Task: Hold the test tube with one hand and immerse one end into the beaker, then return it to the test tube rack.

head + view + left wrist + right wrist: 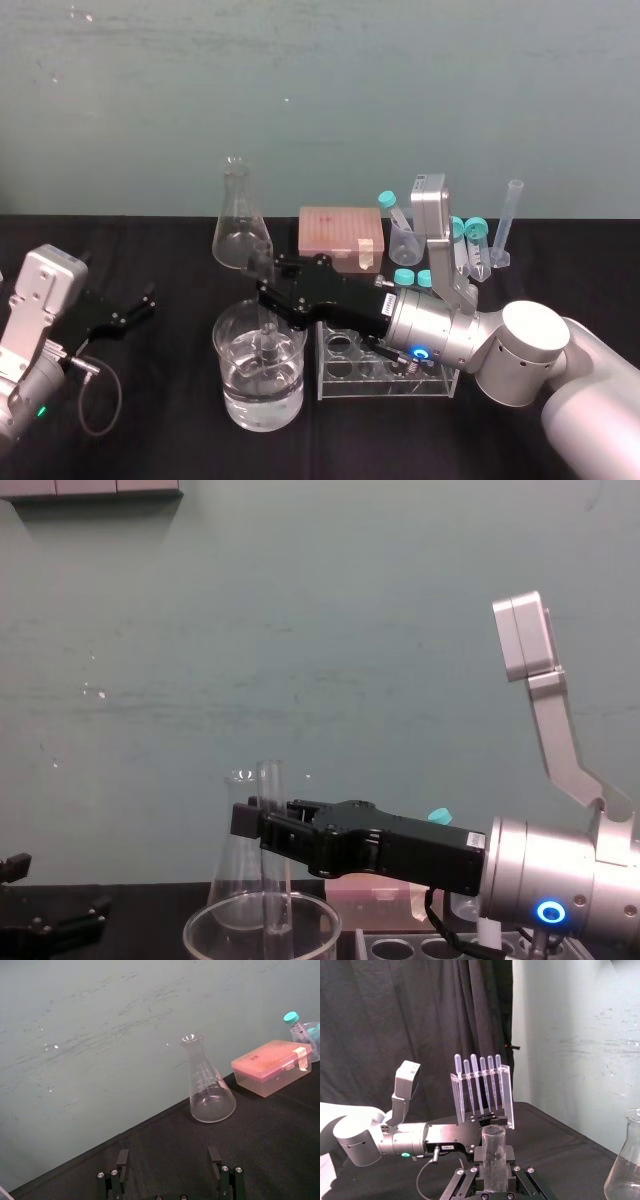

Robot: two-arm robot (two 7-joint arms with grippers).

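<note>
right gripper [266, 288]: clamped on upright test tube [268, 345] | tube's lower end: inside beaker [228, 395] | left gripper [138, 305]: fingers apart, parked left

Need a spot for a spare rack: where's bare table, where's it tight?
Free: back-left, between the conical flask and the left edge, behind the open left gripper; also the strip between that gripper and the beaker. Tight: centre-right, where the right gripper holds the test tube in the beaker beside the test tube rack, pink box and teal-capped tubes behind.

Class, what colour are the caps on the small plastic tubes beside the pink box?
Teal; the round plastic caps show best in the head view.
</note>
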